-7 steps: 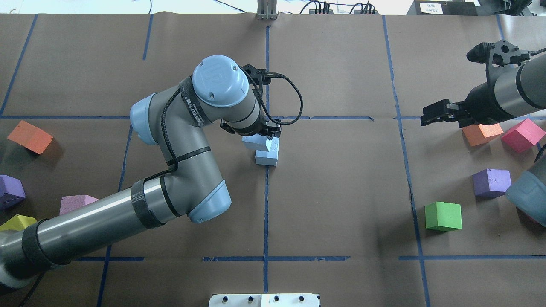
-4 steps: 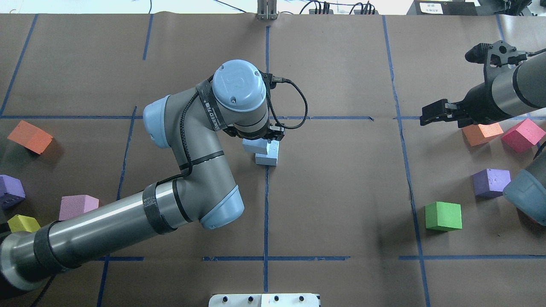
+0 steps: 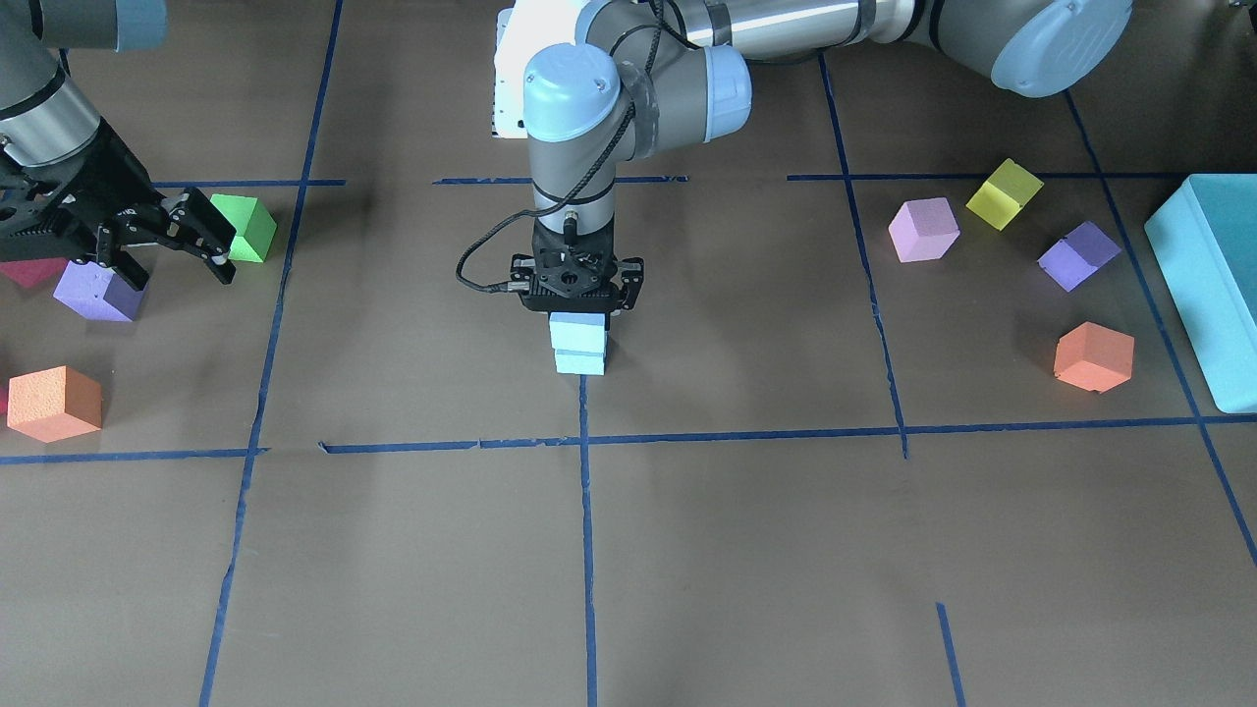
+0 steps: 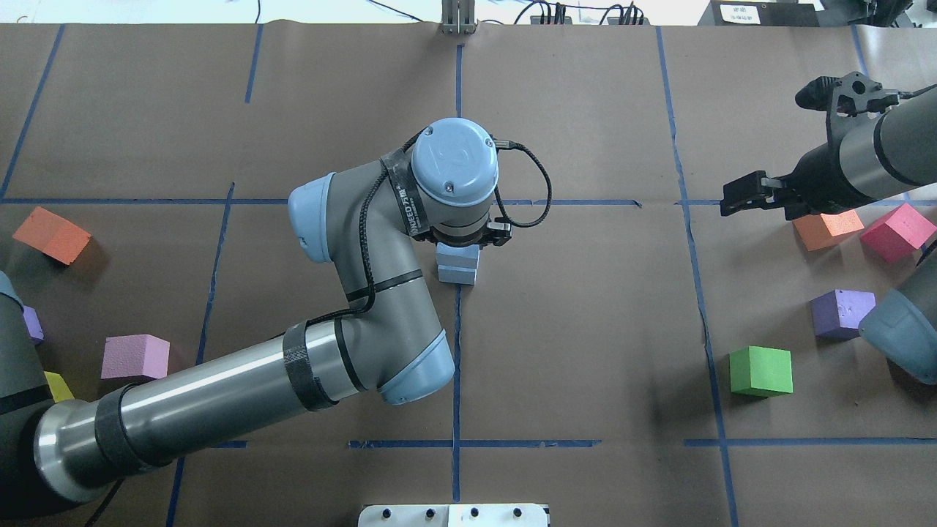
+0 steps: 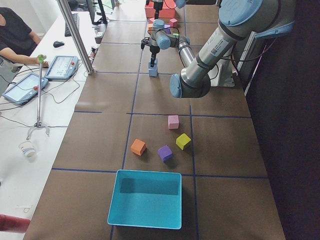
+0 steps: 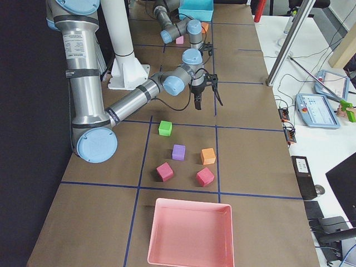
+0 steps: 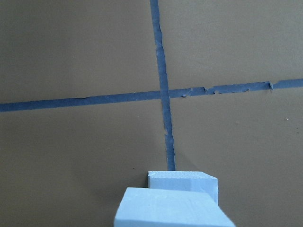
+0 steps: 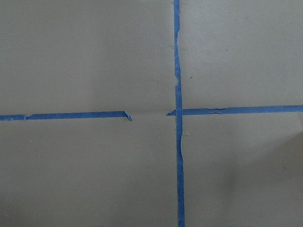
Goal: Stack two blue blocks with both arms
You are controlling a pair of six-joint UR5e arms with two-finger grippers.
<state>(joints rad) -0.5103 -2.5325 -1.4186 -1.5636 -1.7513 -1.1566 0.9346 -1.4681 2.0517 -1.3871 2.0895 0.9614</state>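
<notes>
Two light-blue blocks stand one over the other on the centre tape line. The upper block [image 3: 577, 331] is right above the lower block [image 3: 579, 362], and they look in contact. My left gripper [image 3: 578, 312] points straight down and is shut on the upper block. From overhead my wrist hides most of it, with the upper block [image 4: 458, 255] and lower block [image 4: 457, 276] showing below. The left wrist view shows the held block [image 7: 170, 210] over the lower one [image 7: 182, 178]. My right gripper [image 3: 177, 267] is open and empty, hovering far off to my right [image 4: 730, 201].
Near my right arm lie a green cube [image 4: 761, 371], a purple cube [image 4: 842, 313], an orange cube [image 4: 827, 228] and a magenta cube [image 4: 897, 233]. On my left lie an orange cube [image 4: 51, 234] and a pink cube [image 4: 134, 356]. A teal bin [image 3: 1213, 285] and a pink tray [image 6: 192, 233] stand at the table ends.
My left arm has swung right, carrying the upper blue block from an offset to the left to squarely over the lower one. The right arm has barely moved.
</notes>
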